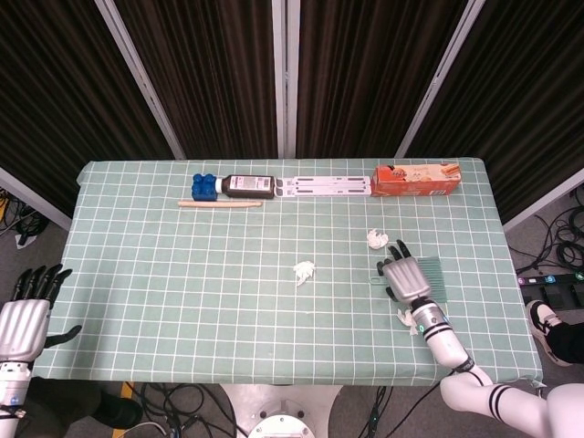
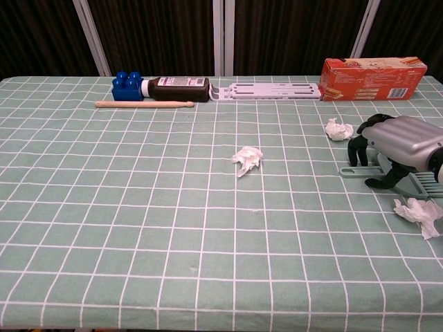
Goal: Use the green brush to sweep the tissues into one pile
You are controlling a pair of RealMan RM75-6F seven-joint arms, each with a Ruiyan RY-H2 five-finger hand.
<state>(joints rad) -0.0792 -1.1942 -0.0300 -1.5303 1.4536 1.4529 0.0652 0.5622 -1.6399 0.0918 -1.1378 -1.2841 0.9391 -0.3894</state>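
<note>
The green brush (image 2: 353,171) lies flat at the right of the table, handle pointing left, its bristle end (image 1: 432,274) showing past my right hand (image 1: 406,276). That hand (image 2: 394,142) hovers low over the brush, its fingers hanging down on the far side of the handle and its thumb on the near side, apart and not closed on it. Three crumpled tissues lie apart: one (image 2: 338,128) just behind the hand, one (image 2: 248,158) mid-table, one (image 2: 419,211) in front of the brush. My left hand (image 1: 26,315) hangs empty off the table's near left corner.
Along the far edge stand an orange box (image 1: 415,179), a white rail (image 1: 324,186), a brown bottle (image 1: 248,186) and a blue block (image 1: 203,187). A wooden stick (image 1: 219,203) lies in front of them.
</note>
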